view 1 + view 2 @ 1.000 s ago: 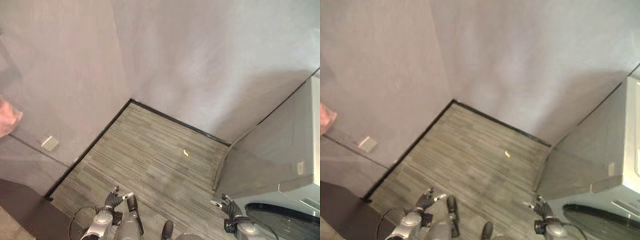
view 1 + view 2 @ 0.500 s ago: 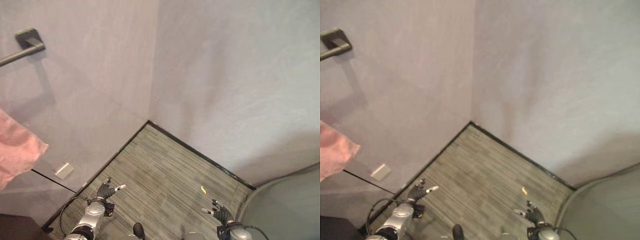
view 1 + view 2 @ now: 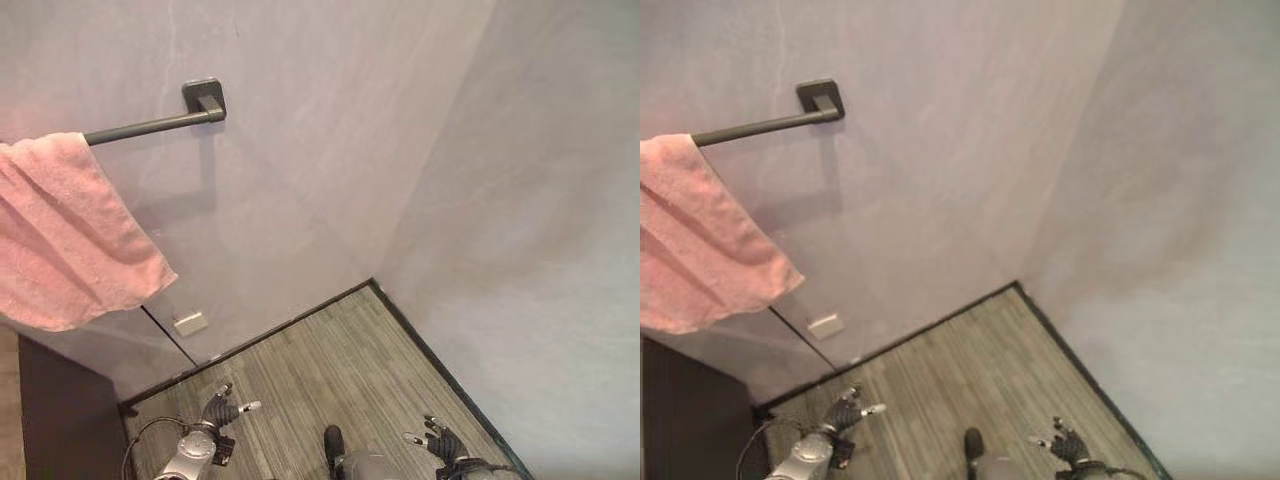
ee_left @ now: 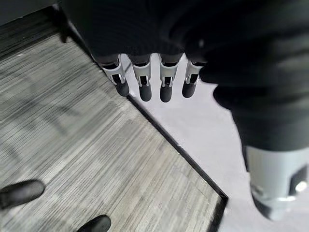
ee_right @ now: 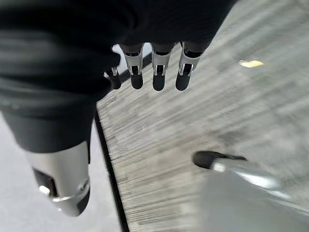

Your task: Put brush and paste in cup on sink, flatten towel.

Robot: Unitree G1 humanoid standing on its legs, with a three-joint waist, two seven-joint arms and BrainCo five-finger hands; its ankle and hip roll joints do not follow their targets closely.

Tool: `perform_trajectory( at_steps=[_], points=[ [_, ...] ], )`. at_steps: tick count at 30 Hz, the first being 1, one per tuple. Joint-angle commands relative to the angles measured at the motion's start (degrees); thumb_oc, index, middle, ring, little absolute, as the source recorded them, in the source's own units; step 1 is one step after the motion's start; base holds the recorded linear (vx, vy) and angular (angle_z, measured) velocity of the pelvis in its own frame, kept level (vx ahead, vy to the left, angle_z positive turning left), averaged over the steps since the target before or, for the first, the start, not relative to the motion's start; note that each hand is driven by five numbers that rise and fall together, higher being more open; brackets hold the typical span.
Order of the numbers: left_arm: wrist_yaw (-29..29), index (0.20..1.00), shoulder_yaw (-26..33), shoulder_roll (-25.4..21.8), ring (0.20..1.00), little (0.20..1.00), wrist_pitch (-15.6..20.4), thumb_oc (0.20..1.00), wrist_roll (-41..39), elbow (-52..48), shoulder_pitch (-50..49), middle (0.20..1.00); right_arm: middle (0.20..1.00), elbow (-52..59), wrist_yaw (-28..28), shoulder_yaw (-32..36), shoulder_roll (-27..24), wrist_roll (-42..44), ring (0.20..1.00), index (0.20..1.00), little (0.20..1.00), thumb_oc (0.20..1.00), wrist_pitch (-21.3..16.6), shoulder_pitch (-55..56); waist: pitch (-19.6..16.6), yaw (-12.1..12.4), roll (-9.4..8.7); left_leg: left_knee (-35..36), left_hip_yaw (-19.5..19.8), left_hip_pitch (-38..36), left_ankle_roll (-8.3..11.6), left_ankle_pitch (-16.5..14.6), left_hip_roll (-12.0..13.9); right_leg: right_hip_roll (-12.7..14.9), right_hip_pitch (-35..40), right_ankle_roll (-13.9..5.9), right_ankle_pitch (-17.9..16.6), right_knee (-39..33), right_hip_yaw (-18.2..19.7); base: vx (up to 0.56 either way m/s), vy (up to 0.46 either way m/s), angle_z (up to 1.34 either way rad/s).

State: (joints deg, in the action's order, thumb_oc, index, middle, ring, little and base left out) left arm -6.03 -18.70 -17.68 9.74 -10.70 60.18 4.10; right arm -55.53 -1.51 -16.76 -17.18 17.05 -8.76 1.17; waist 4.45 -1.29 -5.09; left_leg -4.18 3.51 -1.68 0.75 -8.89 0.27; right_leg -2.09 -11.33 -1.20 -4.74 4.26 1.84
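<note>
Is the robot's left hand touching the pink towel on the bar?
Apart. In the left eye view the left hand hangs low over the floor, while the towel hangs from the bar high on the wall.

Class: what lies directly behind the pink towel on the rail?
The towel drapes over the rail, in front of the grey wall. The rail's covered part and the wall behind the cloth are hidden.
</note>
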Motion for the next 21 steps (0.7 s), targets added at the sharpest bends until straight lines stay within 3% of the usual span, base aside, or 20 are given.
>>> perform_trajectory(
  at_steps=[1,7,8,9,10,12,17,18,21],
  points=[
    [0.1,1.000,1.4,-0.5,1.000,1.000,1.9,1.000,-0.7,-0.9,2.6,1.000,1.000,3.2,-0.1,-0.6,-3.4,-1.5,1.000,1.000,1.000,1.000,-1.7,0.2,0.1,-0.2,-0.80,-0.7,-2.4,5.7,-0.02,7.7,-3.1,1.7,4.9,-4.89,5.7,3.9,-1.7,0.08,-0.168,0.37],
    [-0.3,1.000,2.1,-0.7,1.000,1.000,1.7,1.000,-1.3,0.0,2.9,1.000,1.000,3.9,0.2,-0.4,-4.4,-1.0,1.000,1.000,1.000,1.000,-1.9,-0.1,0.2,0.2,-1.34,-1.7,0.0,7.0,1.39,8.7,-2.9,2.0,6.6,-3.79,6.3,1.9,-5.4,0.05,-0.142,0.52],
    [-0.4,1.000,1.9,-0.7,1.000,1.000,1.6,1.000,-1.3,0.1,3.3,1.000,1.000,3.6,0.3,-0.2,-4.5,-1.2,1.000,1.000,1.000,1.000,-1.9,0.0,0.4,0.0,-1.38,-2.6,-1.2,7.6,1.75,8.9,-2.7,2.4,6.7,-3.78,6.2,1.6,-6.4,-0.01,-0.075,0.33],
    [-0.4,1.000,1.7,-0.5,1.000,1.000,1.5,1.000,-1.2,0.0,3.8,1.000,1.000,3.5,0.5,0.1,-4.8,-1.4,1.000,1.000,1.000,1.000,-2.0,0.2,0.5,-0.7,-1.45,-3.6,-4.9,8.3,1.93,9.1,-1.5,3.0,6.9,-3.84,6.1,1.4,-7.5,-0.03,-0.058,0.66],
    [-0.4,1.000,1.6,-0.3,1.000,1.000,1.4,1.000,-1.1,0.2,4.1,1.000,1.000,3.3,0.6,0.6,-4.9,-1.3,1.000,1.000,1.000,1.000,-2.0,0.4,0.4,-1.8,-1.48,-3.7,-11.8,8.5,2.18,9.7,1.4,3.8,7.0,-4.13,5.9,0.9,-9.2,-0.04,-0.038,0.91],
    [-0.5,1.000,1.5,0.1,1.000,1.000,1.2,1.000,-1.1,0.4,5.0,1.000,1.000,2.3,1.2,0.7,-4.8,-1.5,1.000,1.000,1.000,1.000,-1.6,0.7,0.3,-2.8,-1.46,-3.3,-19.0,8.2,2.51,9.8,5.1,4.8,7.8,-4.19,5.9,0.2,-11.4,0.00,0.000,1.23],
    [-1.0,1.000,0.7,0.0,1.000,1.000,1.4,1.000,-0.7,1.2,5.5,1.000,1.000,1.5,1.9,1.1,-4.2,-1.2,1.000,1.000,1.000,1.000,-1.8,1.5,-0.9,-3.9,-0.50,0.9,-21.3,6.8,3.64,12.3,7.4,5.6,8.9,-4.62,6.3,0.1,-13.4,0.05,0.095,0.38],
    [-1.0,1.000,0.7,0.2,1.000,1.000,1.4,1.000,-1.2,1.1,5.8,1.000,1.000,1.7,1.9,1.2,-4.1,-1.4,1.000,1.000,1.000,1.000,-1.4,1.6,-1.1,-4.2,0.37,2.2,-21.4,6.4,3.79,12.8,8.1,7.2,9.1,-5.31,6.3,1.0,-14.4,0.07,0.198,0.15],
    [-1.1,1.000,0.6,0.4,1.000,1.000,1.4,1.000,-1.1,1.7,5.7,1.000,1.000,1.3,2.1,1.4,-3.6,-1.4,1.000,1.000,1.000,1.000,-1.4,1.5,-1.5,-4.4,0.74,3.3,-21.1,5.8,3.50,12.5,7.6,7.8,9.4,-5.80,6.3,1.1,-14.5,0.08,0.203,0.10]
  ],
)
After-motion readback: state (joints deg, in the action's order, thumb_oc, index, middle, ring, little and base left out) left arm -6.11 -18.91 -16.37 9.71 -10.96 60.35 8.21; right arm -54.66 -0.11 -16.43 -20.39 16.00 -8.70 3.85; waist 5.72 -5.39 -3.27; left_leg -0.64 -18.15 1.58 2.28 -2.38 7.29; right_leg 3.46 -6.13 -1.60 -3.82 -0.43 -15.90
